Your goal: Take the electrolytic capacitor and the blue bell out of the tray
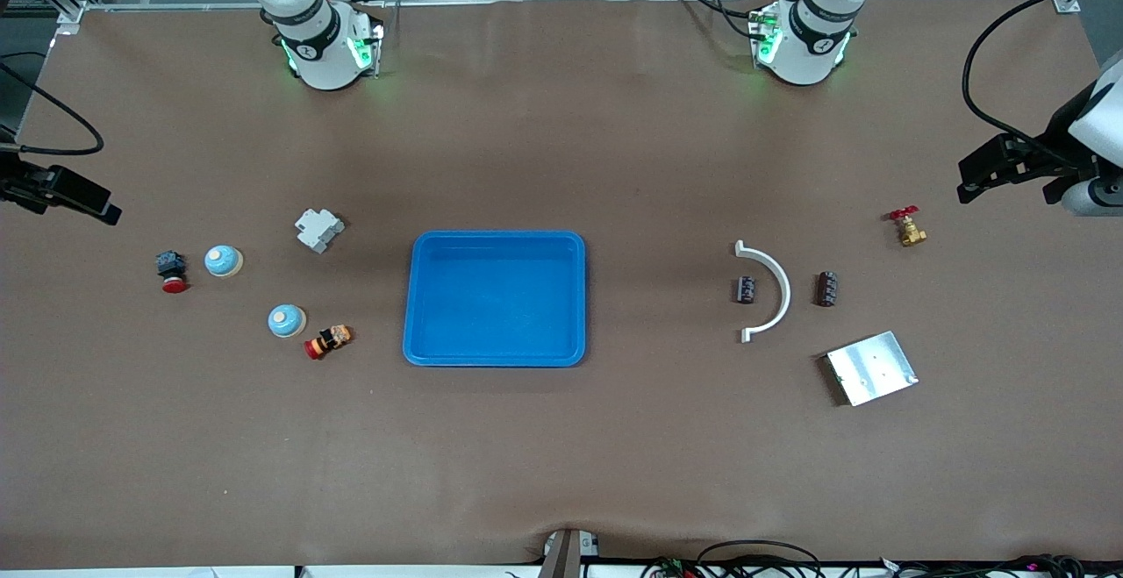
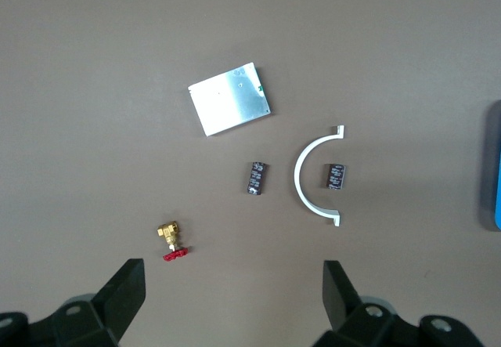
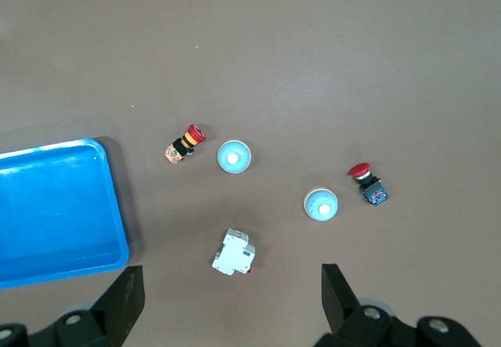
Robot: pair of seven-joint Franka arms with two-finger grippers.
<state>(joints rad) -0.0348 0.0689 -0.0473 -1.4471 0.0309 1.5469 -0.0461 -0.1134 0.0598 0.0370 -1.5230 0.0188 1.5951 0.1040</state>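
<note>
In the front view you have a blue tray [image 1: 496,297] at the middle of the brown desk [image 1: 561,455]. Toward the right arm's end lie two pale blue bells: one bell [image 1: 223,260] just beside a red push button [image 1: 171,272], the other bell [image 1: 286,321] nearer the camera, just beside a red and orange button [image 1: 328,341]. A white breaker [image 1: 318,229] sits farther from the camera than both. Toward the left arm's end a white curved bracket [image 1: 768,290] lies between two dark capacitors: one capacitor [image 1: 746,289] inside its curve, the second capacitor [image 1: 826,289] outside it. A brass valve [image 1: 909,227] with a red handle and a metal plate [image 1: 870,367] lie close by. Both arms wait at the desk's ends, the right pincer [image 1: 83,201] and the left pincer [image 1: 987,176] each hanging over the desk top.

In the left wrist view you see the left pincer [image 2: 233,290] spread wide with nothing in it, above the valve [image 2: 170,240], both capacitors [image 2: 256,178] and the bracket [image 2: 313,184].

In the right wrist view the right pincer [image 3: 232,296] is likewise wide apart and holds nothing, above the breaker [image 3: 233,252], both bells [image 3: 234,157] and the tray's corner [image 3: 59,210].
</note>
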